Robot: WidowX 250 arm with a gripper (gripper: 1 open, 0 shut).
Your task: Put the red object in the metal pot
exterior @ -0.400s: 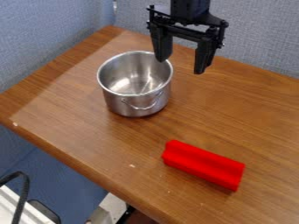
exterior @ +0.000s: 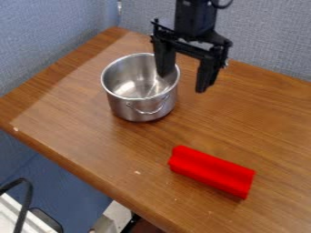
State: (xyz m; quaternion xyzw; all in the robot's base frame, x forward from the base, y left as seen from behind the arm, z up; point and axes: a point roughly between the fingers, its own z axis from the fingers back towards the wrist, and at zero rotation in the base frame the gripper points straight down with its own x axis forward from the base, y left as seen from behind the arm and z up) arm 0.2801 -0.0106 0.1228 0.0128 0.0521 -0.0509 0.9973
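Where the wooden tabletop (exterior: pixel 91 136) comes closest to the camera, the red block (exterior: pixel 212 170) lies on its long side, slanting from upper left to lower right, its rounded edges catching a little light. Bare wood surrounds it, and nothing touches it. Farther back and to the left stands the metal pot (exterior: pixel 140 106), upright on the tabletop, well apart from the block, its shiny wall showing a thin loop handle on the side toward the camera. Its top is open, and the inside is bright steel.

The tabletop is a warm brown with fine grain, and its left edge runs diagonally up the view. Beyond its far edge rises a pale, grey-blue speckled backdrop (exterior: pixel 274 36). Below the left edge is a blue surface (exterior: pixel 55 173), with a black cable (exterior: pixel 22 196) curving in the lower left corner and some white and black equipment (exterior: pixel 115 218) down by the near edge of the wood.

Over the back of the tabletop hangs the black hand (exterior: pixel 184 80), pointing down, its two fingers spread wide apart with nothing between them. One finger overlaps the right part of the pot's opening in the view; whether it touches the rim I cannot tell
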